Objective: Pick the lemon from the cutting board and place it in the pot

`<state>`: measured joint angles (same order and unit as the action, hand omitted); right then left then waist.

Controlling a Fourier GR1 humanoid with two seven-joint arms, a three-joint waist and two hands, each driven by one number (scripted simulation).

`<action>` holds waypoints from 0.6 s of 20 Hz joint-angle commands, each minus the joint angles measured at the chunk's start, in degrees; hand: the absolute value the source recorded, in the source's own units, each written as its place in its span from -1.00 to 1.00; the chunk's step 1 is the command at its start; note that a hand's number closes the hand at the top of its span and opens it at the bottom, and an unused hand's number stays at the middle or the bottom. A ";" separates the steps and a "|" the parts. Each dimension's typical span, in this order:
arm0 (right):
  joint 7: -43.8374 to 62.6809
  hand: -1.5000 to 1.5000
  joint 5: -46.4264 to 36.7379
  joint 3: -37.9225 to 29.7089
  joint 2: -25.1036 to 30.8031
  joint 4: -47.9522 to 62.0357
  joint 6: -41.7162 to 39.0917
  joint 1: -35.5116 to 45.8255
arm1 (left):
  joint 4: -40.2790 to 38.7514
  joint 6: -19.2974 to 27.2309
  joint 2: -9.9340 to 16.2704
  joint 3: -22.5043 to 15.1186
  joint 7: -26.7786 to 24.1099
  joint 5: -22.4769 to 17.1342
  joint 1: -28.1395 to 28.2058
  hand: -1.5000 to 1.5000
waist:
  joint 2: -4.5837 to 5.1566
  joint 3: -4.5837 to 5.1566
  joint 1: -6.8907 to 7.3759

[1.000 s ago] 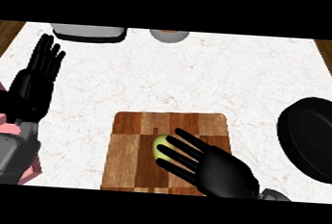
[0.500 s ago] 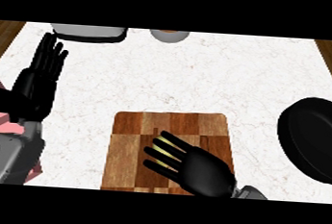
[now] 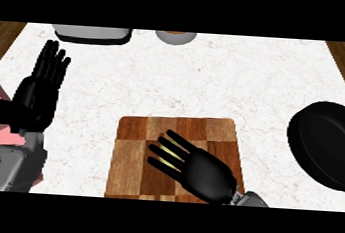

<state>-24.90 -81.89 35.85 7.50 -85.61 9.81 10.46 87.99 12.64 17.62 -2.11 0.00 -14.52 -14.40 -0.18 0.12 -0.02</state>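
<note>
White counter (image 3: 207, 85); right hand (image 3: 201, 171) fingers straight, hiding lemon on cutting board (image 3: 132, 158); pot (image 3: 329, 143) cut off.

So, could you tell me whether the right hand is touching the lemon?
Cannot tell: in the head view the right hand covers the lemon, leaving yellow slivers between its fingers.

We note the right hand (image 3: 205, 173) flat over the cutting board (image 3: 136, 146), fingers (image 3: 169, 153) straight. Left hand (image 3: 38, 93) rests open at the desk's (image 3: 207, 85) left edge. Pot (image 3: 329, 143) at right.

Bare surface (image 3: 207, 85) between cutting board (image 3: 133, 136) and pot (image 3: 329, 145); left robot hand (image 3: 40, 93) upright at left edge.
</note>
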 commanded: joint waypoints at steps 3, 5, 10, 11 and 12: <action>-0.24 -1.00 -1.88 -3.34 -5.90 7.79 0.08 4.82 | -1.74 -2.66 0.73 3.41 2.23 0.43 -2.47 0.00 | 0.20 -0.12 0.13; -0.73 -1.00 -2.79 -3.80 -7.20 13.25 4.82 4.58 | -0.55 0.08 -3.28 -0.11 -0.17 3.87 -0.66 0.00 | 0.21 -0.13 0.19; 3.61 -1.00 -0.92 1.92 -7.40 19.33 7.40 8.99 | -3.30 -4.73 -1.15 4.16 0.43 0.62 -2.55 0.00 | 0.29 -0.12 0.39; -1.83 -1.00 -1.73 -2.97 -6.87 14.95 4.68 6.16 | -0.56 -3.05 -1.75 4.17 1.66 2.36 -1.80 0.00 | 0.18 -0.12 0.08; 3.24 -1.00 0.66 -0.11 -7.41 23.04 8.47 11.68 | -1.76 -2.93 -1.93 3.64 -0.03 2.94 -1.06 0.00 | 0.31 -0.13 0.59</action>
<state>-24.35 -82.97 34.52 1.56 -71.15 13.41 18.55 86.98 10.11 16.03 0.96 0.98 -12.57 -15.79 -0.48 0.48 0.09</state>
